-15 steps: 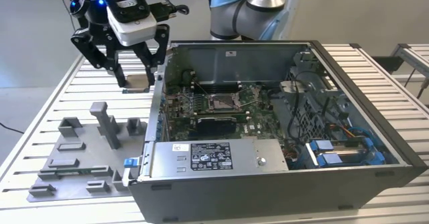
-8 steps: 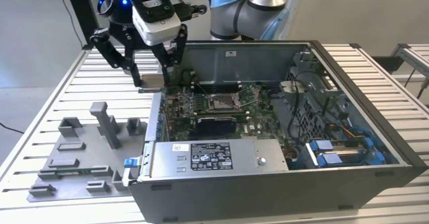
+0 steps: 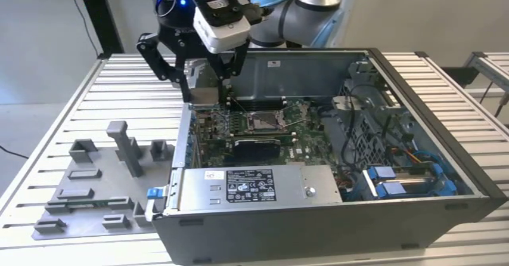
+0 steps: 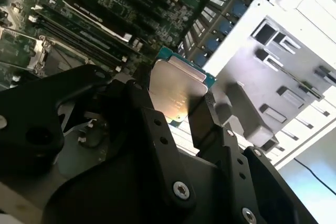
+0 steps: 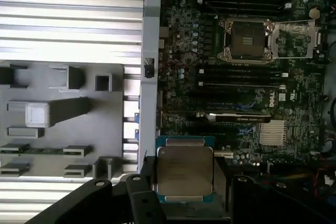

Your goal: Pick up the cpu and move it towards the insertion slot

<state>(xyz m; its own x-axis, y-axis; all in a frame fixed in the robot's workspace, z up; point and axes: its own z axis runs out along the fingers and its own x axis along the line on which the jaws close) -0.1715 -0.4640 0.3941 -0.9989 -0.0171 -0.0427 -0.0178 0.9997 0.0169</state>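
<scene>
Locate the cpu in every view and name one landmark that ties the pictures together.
Exterior view: the cpu is a small plate under the gripper, above the case's rear corner.
First wrist view: cpu between the fingers, silver top facing the camera.
Second wrist view: cpu gripped edgewise.
Shared landmark: the insertion slot.

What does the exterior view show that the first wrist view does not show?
Exterior view alone: the arm above the computer case and the power supply inside it. First wrist view alone: the cpu, its silver top facing the camera, held in the gripper. Both: the insertion slot, open, on the green motherboard, and the grey tray beside the case.
</scene>
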